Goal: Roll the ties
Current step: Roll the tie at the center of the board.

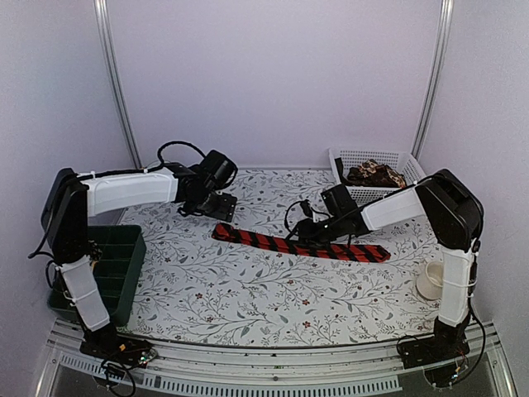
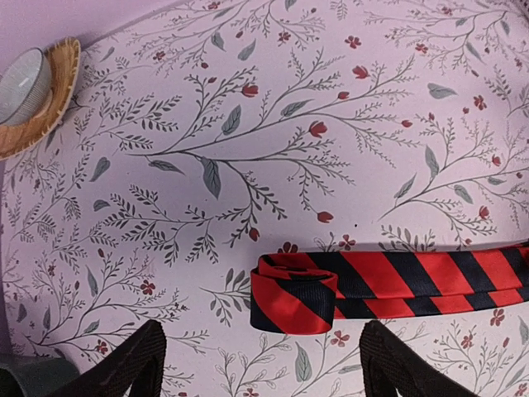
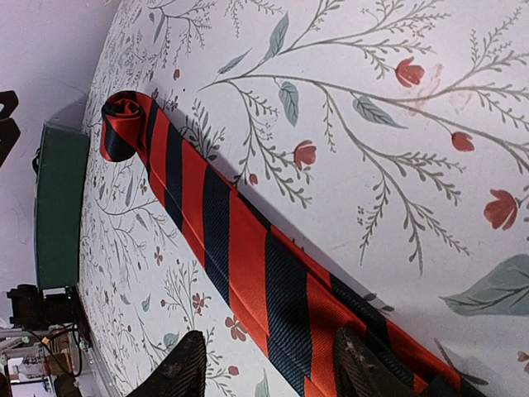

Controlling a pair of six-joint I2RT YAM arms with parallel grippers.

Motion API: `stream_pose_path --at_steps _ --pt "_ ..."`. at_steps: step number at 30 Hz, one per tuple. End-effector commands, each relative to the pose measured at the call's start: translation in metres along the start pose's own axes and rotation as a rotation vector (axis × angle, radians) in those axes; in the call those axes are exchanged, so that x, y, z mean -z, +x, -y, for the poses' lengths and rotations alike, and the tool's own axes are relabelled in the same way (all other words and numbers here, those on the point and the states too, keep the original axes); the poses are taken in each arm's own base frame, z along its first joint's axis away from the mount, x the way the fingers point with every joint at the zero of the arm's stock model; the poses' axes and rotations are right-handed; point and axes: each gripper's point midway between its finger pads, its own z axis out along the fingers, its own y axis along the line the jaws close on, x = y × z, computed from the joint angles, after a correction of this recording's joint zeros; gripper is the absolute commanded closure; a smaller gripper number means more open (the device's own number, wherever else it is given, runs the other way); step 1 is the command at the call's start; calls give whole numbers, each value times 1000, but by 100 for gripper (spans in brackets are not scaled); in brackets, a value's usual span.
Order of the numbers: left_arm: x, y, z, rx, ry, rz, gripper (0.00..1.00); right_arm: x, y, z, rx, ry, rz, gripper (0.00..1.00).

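Red-and-black striped tie (image 1: 302, 245) flat across mid-worktop, left end curled once. Soft, light, slippery: pinch at that curl. Left jaws wide, empty; right jaws apart, straddling the strip.

a plain pale lilac wall (image 1: 273, 74) fills the upper part of the frame, with soft even light. two thin metal poles (image 1: 116, 83) stand at its left and right corners. below is a table (image 1: 248, 289) with white flower-printed top. a metal rail (image 1: 273, 364) runs along the bottom edge.
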Motion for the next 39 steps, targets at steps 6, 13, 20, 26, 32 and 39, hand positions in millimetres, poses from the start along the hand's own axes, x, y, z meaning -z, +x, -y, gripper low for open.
stream_pose_path --at_steps 6,13,20,26,32,39 --pt "-1 5 3 93 107 3 18 43 54 55 -114 202 -101 47" --pt "-6 9 4 135 168 0 18 66 58 64 -107 257 -91 47" --pt "-13 15 18 160 256 3 18 81 38 46 -70 221 -37 47" --pt "-19 10 23 178 331 28 19 96 -10 -12 -8 114 62 47" --pt "-31 3 17 187 415 51 20 70 -42 -66 36 -6 83 47" --pt "-34 -7 17 33 531 161 6 0 -45 -101 21 -110 23 47"
